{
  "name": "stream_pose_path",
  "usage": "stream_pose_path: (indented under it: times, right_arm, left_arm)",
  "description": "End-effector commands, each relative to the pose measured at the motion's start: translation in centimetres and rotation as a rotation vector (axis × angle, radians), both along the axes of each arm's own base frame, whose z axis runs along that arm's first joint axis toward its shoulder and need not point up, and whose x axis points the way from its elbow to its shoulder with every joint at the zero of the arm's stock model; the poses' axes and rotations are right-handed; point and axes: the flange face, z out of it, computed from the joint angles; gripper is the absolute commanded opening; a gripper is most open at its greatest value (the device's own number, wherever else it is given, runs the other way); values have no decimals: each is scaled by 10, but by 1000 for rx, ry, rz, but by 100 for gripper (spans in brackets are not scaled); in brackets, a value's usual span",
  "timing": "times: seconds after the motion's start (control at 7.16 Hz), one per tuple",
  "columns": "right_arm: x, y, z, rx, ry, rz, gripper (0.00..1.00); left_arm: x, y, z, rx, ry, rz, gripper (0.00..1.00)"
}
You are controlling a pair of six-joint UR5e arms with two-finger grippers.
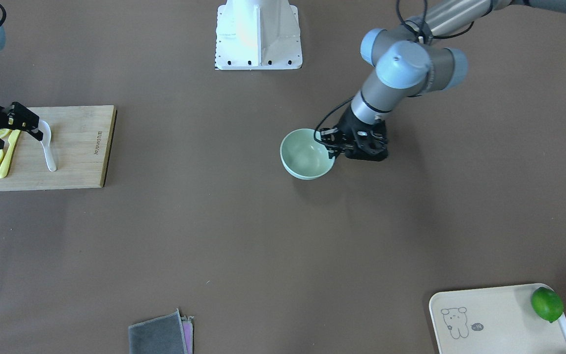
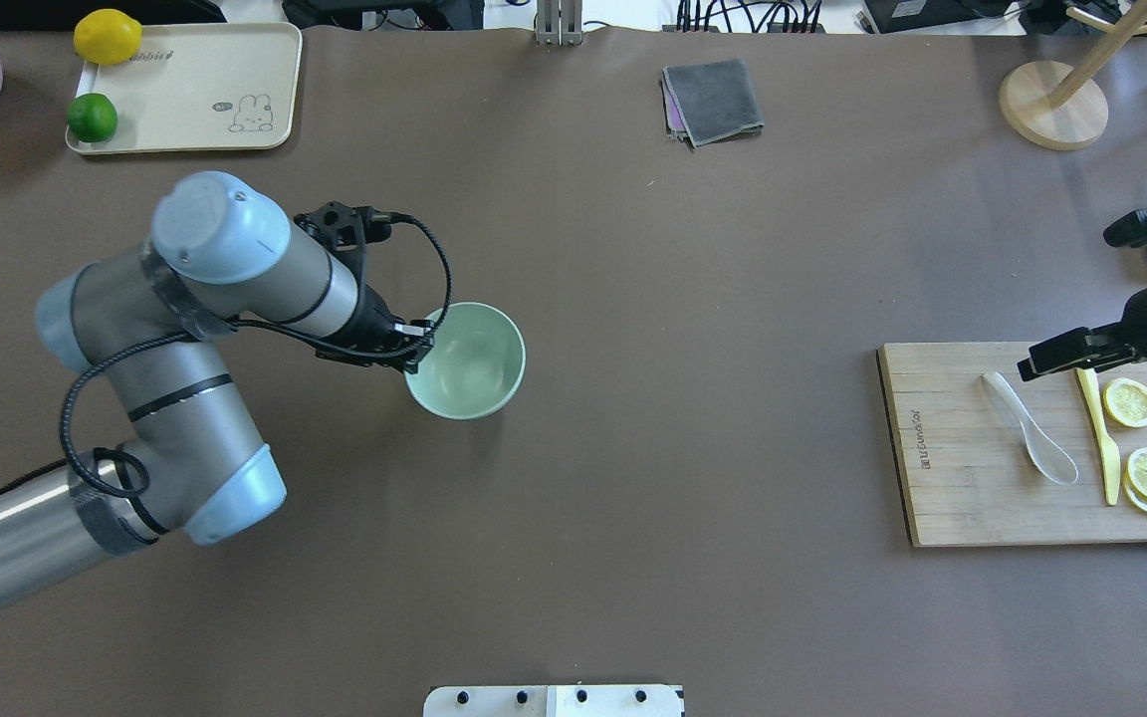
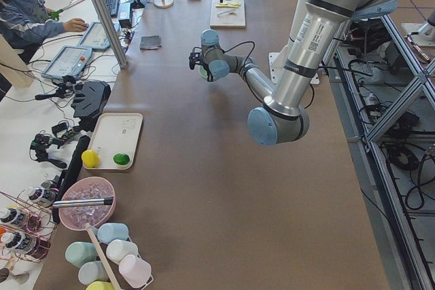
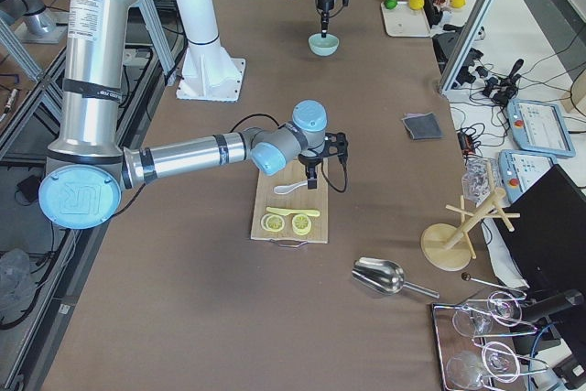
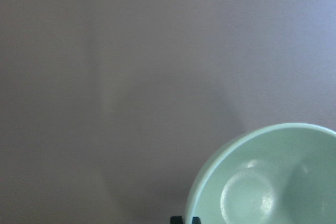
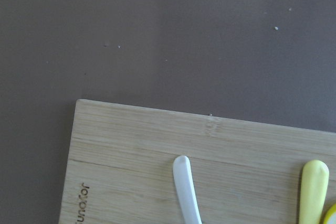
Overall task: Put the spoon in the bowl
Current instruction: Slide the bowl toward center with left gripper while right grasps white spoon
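The right claw (image 1: 16,135) hangs over the cutting board (image 2: 962,478) with its tips pointing down and its jaws spread wide. Two black fingers show apart in the front view, and neither reaches into the claw's own wrist camera. It holds nothing.

Beneath it on the board lies the spoon (image 2: 1046,453). The spoon's long axis runs from the robot's side of the board toward the far side, slanted a little. The scoop is nearer the robot, and the handle end points away and slightly toward the board's printed edge. The jaws seem to open across that axis, so a straight drop looks like the likely next move. The right side view puts the tips close over the handle, but the exact gap cannot be told.

A yellow knife (image 2: 1096,428) lies just beside the spoon, on the side away from the printed edge and at a clear slant to it. Lemon slices (image 2: 1129,403) lie beyond the knife. The outer finger probably needs to land between spoon and knife, or it may catch both.

The right arm reaches out low, with its forearm near level and its wrist bent down over the board.

The bowl (image 2: 469,363) stands upright and empty, well apart from the board, off its printed edge toward the robot's left. The left claw (image 5: 185,219) is narrow and appears pinched on the bowl's rim. The right arm is by far the nearer to the spoon.
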Motion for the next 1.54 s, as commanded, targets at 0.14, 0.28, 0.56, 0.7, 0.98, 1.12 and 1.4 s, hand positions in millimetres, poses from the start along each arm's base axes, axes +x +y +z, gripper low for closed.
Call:
stream_pose_path:
  times: [0.14,0.28,0.56,0.7,0.98,1.12,1.4]
  right_arm:
    - [-36,15,5,34,43,-60,90]
    - [-44,19,6,39,45,-81,90]
    - [-53,24,10,56,66,-98,86]
    - [-56,25,14,89,78,-135,83]
    - [-64,15,26,154,118,-169,79]
    - [-63,14,27,166,120,-178,77]
    - [-60,14,29,163,124,-175,42]
  left_arm:
    - [62,54,-47,-4,3,-17,0]
    - [65,58,-48,-12,6,-18,0]
    - [70,64,-58,-38,21,-28,0]
    - [74,68,-58,-41,18,-36,0]
    - [78,74,-59,-41,19,-39,0]
    - [81,79,-61,-45,20,-34,0]
    - [83,80,-63,-43,23,-32,0]
